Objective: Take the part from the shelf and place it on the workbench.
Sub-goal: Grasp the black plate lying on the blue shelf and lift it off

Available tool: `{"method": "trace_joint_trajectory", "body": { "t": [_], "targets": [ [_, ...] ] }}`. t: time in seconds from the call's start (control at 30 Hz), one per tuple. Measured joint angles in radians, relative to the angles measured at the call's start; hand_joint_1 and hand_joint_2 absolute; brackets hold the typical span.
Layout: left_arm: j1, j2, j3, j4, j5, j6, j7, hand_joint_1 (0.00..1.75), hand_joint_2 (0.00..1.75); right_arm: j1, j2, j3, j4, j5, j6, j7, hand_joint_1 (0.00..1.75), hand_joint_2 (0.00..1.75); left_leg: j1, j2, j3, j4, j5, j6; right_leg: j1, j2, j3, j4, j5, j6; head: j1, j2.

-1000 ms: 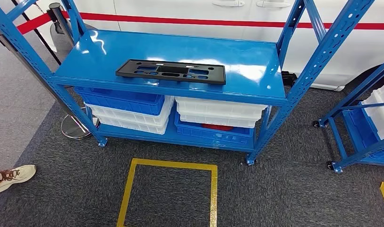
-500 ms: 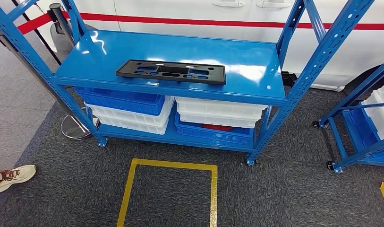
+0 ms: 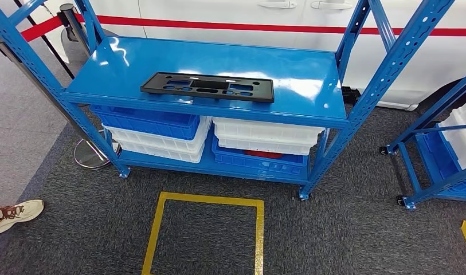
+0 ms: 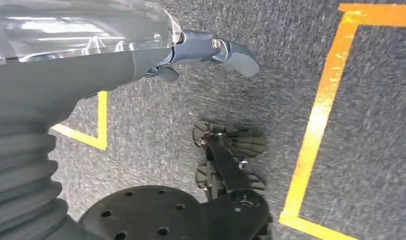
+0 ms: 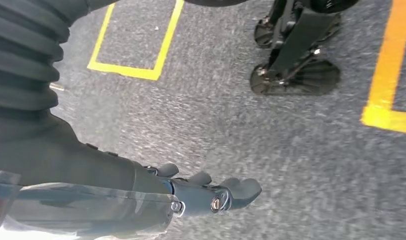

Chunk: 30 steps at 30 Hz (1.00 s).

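Note:
In the head view a flat black plastic part [image 3: 207, 87] with several cut-outs lies lengthwise near the front edge of the blue shelf's top board [image 3: 310, 74]. Nothing touches it. My left hand [image 4: 205, 52] hangs at my side above the grey carpet, thumb and fingers loosely extended, holding nothing. My right hand [image 5: 210, 195] hangs the same way over the carpet, fingers slightly apart and empty.
Blue and white bins [image 3: 161, 134] are stacked on the lower shelf. A yellow taped square [image 3: 156, 235] marks the floor before the shelf. A stanchion base [image 3: 93, 154] stands at left, a person's shoe [image 3: 15, 215] at far left, another blue rack [image 3: 442, 149] at right.

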<state>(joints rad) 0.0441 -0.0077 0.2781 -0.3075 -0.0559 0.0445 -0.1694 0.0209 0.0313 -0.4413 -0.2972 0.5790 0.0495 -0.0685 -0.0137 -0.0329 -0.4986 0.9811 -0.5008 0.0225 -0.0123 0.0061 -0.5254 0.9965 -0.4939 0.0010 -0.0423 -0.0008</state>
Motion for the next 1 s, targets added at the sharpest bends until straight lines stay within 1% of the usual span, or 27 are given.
{"method": "trace_joint_trajectory", "body": {
  "t": [0.07,0.13,0.2,0.3,0.37,0.43,0.47,0.5,0.53,0.57,0.6,0.63,0.67,0.7,0.73,0.77,0.83,0.9,0.97,1.0],
  "targets": [
    [-0.011,-0.002,0.03,0.011,-0.005,0.003,-0.017,0.0,0.0,-0.02,0.009,-0.041,0.009,0.047,0.019,-0.054,0.0,1.75,-0.002,0.0,0.0,0.001,0.0,0.0,-0.001,0.0,0.0,-0.001,0.0,0.001,0.0,0.0],
    [-0.02,-0.004,0.055,0.019,-0.009,0.004,-0.03,0.0,0.0,-0.043,0.021,-0.071,0.011,0.079,0.043,-0.114,0.0,0.87,-0.004,0.0,0.0,0.002,0.0,0.0,-0.001,0.0,0.001,-0.001,0.001,0.001,0.0,0.0],
    [-0.028,-0.004,0.075,0.025,-0.012,0.004,-0.04,0.0,0.0,-0.064,0.033,-0.081,0.001,0.088,0.07,-0.17,0.0,0.0,-0.004,0.0,0.0,0.004,-0.001,0.001,-0.001,0.0,0.001,-0.001,0.001,0.001,0.0,0.0],
    [-0.035,-0.004,0.1,0.033,-0.016,0.004,-0.052,0.0,0.0,-0.084,0.047,-0.065,-0.043,0.063,0.112,-0.241,0.0,0.0,-0.005,0.0,-0.002,0.008,-0.003,0.005,-0.001,0.0,0.002,-0.001,0.002,0.004,0.0,0.0],
    [-0.038,-0.004,0.112,0.036,-0.017,0.004,-0.056,0.0,0.0,-0.089,0.052,-0.041,-0.086,0.031,0.132,-0.273,0.0,0.0,-0.006,0.0,-0.003,0.01,-0.004,0.009,-0.002,0.0,0.002,-0.003,0.003,0.009,0.0,0.0],
    [-0.04,-0.005,0.122,0.038,-0.018,0.004,-0.06,0.0,0.0,-0.093,0.055,-0.018,-0.138,-0.002,0.147,-0.296,0.0,0.0,-0.001,0.001,0.003,0.0,0.002,0.018,-0.001,-0.001,0.005,-0.004,0.001,0.017,0.0,0.0],
    [-0.042,-0.005,0.126,0.039,-0.018,0.004,-0.062,0.0,0.0,-0.095,0.056,-0.008,-0.166,-0.018,0.153,-0.306,0.0,0.0,0.002,0.002,0.008,-0.008,0.007,0.023,0.0,-0.001,0.0,0.009,-0.007,0.02,0.001,0.0],
    [-0.044,-0.006,0.13,0.041,-0.019,0.004,-0.064,0.0,0.0,-0.097,0.056,0.004,-0.196,-0.034,0.16,-0.315,0.0,0.0,0.005,0.003,0.013,-0.016,0.011,0.028,0.001,-0.001,-0.016,0.043,-0.025,0.023,0.002,0.0],
    [-0.045,-0.007,0.134,0.042,-0.019,0.004,-0.066,0.0,0.0,-0.099,0.056,0.015,-0.225,-0.049,0.166,-0.324,0.0,0.0,0.006,0.004,0.016,-0.019,0.013,0.03,0.0,-0.002,-0.046,0.1,-0.051,0.024,0.003,0.0],
    [-0.046,-0.008,0.138,0.044,-0.019,0.004,-0.067,0.0,0.0,-0.1,0.056,0.026,-0.254,-0.065,0.173,-0.332,0.0,0.0,0.006,0.005,0.017,-0.02,0.012,0.032,0.0,-0.002,-0.086,0.17,-0.08,0.025,0.004,0.0],
    [-0.046,-0.008,0.142,0.045,-0.019,0.004,-0.067,0.0,0.0,-0.101,0.056,0.038,-0.283,-0.079,0.181,-0.339,0.0,0.0,0.005,0.005,0.018,-0.02,0.011,0.033,0.0,-0.002,-0.126,0.237,-0.099,0.026,0.004,0.0],
    [-0.046,-0.008,0.146,0.047,-0.019,0.004,-0.068,0.0,0.0,-0.1,0.056,0.051,-0.312,-0.094,0.189,-0.346,0.0,0.0,0.005,0.004,0.021,-0.019,0.007,0.033,-0.001,-0.002,-0.156,0.279,-0.1,0.027,0.004,0.0],
    [-0.046,-0.008,0.149,0.048,-0.019,0.004,-0.069,0.0,0.0,-0.1,0.056,0.064,-0.344,-0.108,0.197,-0.353,0.0,0.0,0.005,0.003,0.026,-0.019,0.003,0.032,-0.001,-0.002,-0.167,0.284,-0.081,0.027,0.004,0.0],
    [-0.046,-0.008,0.152,0.049,-0.019,0.004,-0.069,0.0,0.0,-0.1,0.056,0.075,-0.368,-0.12,0.204,-0.358,0.0,0.0,0.005,0.002,0.03,-0.018,0.0,0.031,-0.001,-0.002,-0.169,0.273,-0.057,0.027,0.004,0.0],
    [-0.046,-0.009,0.154,0.05,-0.02,0.004,-0.07,0.0,0.0,-0.1,0.056,0.082,-0.385,-0.127,0.208,-0.362,0.0,0.0,0.005,0.001,0.034,-0.018,-0.003,0.03,-0.001,-0.002,-0.164,0.252,-0.036,0.026,0.004,0.0],
    [-0.046,-0.009,0.155,0.051,-0.02,0.004,-0.07,0.0,0.0,-0.1,0.056,0.086,-0.393,-0.13,0.21,-0.363,0.0,0.0,0.005,0.001,0.036,-0.018,-0.005,0.029,-0.002,-0.002,-0.159,0.238,-0.024,0.026,0.004,0.0],
    [-0.046,-0.009,0.155,0.051,-0.02,0.004,-0.07,0.0,0.0,-0.1,0.056,0.086,-0.393,-0.13,0.21,-0.363,0.0,0.0,0.005,0.001,0.036,-0.018,-0.005,0.029,-0.002,-0.002,-0.158,0.237,-0.023,0.026,0.004,0.0],
    [-0.046,-0.009,0.155,0.051,-0.02,0.004,-0.07,0.0,0.0,-0.101,0.056,0.087,-0.396,-0.131,0.212,-0.365,0.0,0.0,0.005,0.001,0.038,-0.017,-0.006,0.029,-0.002,-0.002,-0.154,0.227,-0.016,0.025,0.004,0.0],
    [-0.047,-0.01,0.158,0.051,-0.02,0.004,-0.07,0.0,0.0,-0.103,0.056,0.098,-0.425,-0.143,0.219,-0.371,0.0,0.0,0.005,0.0,0.047,-0.015,-0.014,0.026,-0.001,-0.001,-0.124,0.152,0.032,0.021,0.004,0.0],
    [-0.048,-0.012,0.162,0.053,-0.02,0.004,-0.071,0.0,0.0,-0.105,0.056,0.11,-0.455,-0.157,0.228,-0.378,0.0,0.0,0.004,-0.002,0.05,-0.012,-0.021,0.021,0.001,0.0,-0.103,0.105,0.052,0.016,0.004,0.0]
  ]
}}
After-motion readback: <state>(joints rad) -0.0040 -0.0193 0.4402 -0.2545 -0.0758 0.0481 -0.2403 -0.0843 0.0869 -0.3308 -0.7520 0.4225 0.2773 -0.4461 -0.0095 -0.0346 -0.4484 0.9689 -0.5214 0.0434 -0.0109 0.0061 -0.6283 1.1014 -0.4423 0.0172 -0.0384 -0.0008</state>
